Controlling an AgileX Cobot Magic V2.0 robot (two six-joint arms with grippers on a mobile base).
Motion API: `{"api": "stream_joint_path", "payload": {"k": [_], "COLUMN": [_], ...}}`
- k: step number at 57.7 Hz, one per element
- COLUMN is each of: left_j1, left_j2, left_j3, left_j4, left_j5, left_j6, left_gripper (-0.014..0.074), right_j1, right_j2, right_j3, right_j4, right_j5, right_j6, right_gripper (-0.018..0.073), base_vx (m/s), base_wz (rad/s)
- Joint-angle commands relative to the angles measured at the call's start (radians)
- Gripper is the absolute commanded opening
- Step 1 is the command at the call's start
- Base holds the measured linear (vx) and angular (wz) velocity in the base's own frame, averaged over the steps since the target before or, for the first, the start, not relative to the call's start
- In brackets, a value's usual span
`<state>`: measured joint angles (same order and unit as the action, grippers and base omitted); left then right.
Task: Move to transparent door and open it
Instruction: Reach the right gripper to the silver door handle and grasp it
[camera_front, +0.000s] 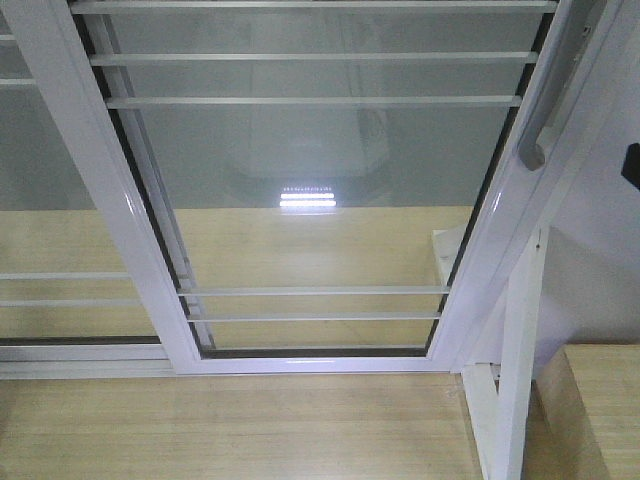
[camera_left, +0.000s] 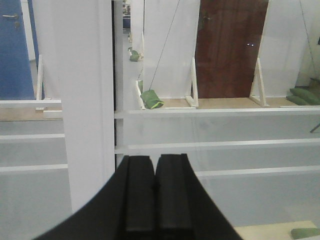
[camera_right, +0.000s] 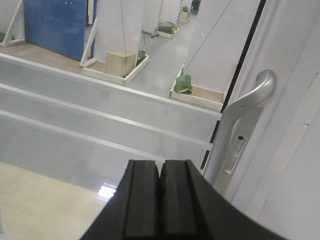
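The transparent door (camera_front: 320, 160) fills the front view, a clear glass panel in a white frame with thin horizontal bars. Its curved silver handle (camera_front: 545, 120) runs up the right stile. In the right wrist view the handle (camera_right: 245, 115) with its lock plate stands just right of and beyond my right gripper (camera_right: 160, 165), whose black jaws are shut with nothing between them. My left gripper (camera_left: 154, 160) is also shut and empty, facing the barred glass (camera_left: 225, 150) beside a white frame post (camera_left: 82, 100).
A second barred glass panel (camera_front: 50, 250) overlaps on the left. A white support stand (camera_front: 515, 360) and a wooden box (camera_front: 600, 400) sit low at the right. Beyond the glass are a blue panel (camera_right: 55, 25), a brown door (camera_left: 227, 47) and green bags (camera_left: 151, 98).
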<state>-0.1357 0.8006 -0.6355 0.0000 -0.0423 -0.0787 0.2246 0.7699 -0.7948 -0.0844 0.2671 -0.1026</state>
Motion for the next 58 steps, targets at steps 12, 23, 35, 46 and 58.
{"api": "stream_joint_path", "payload": {"k": [12,23,35,46,58], "left_j1": [-0.002,-0.002,-0.002,-0.002,-0.002], "left_j2": [0.023,0.023,0.023,0.023,0.023], "left_j3": [-0.039,-0.039,-0.039,-0.039,-0.039], "left_j4": [-0.009,0.034,0.041,0.040,0.040], "left_j5": [-0.096,-0.096,-0.087,-0.072,-0.072], "left_j6": [0.002,0.039,0.043,0.043,0.043], "left_gripper": [0.0047,0.0177,0.0365,0.0469,0.0472], "right_j1": [-0.002,-0.002,-0.002,-0.002,-0.004], "right_j2": [0.024,0.024,0.024,0.060,0.163], "right_j3": [-0.037,-0.037,-0.037,-0.037,-0.037], "right_j4": [0.029,0.029,0.029,0.012,-0.058], "right_j5": [-0.093,-0.095,-0.099,-0.111,-0.204], "right_j6": [-0.001,-0.001,-0.001,-0.001,-0.001], "right_gripper": [0.0082,0.0300,0.0489,0.0491,0.0491], "base_vx": [0.00,0.00,0.00,0.00,0.00], "base_wz": [0.00,0.00,0.00,0.00,0.00]}}
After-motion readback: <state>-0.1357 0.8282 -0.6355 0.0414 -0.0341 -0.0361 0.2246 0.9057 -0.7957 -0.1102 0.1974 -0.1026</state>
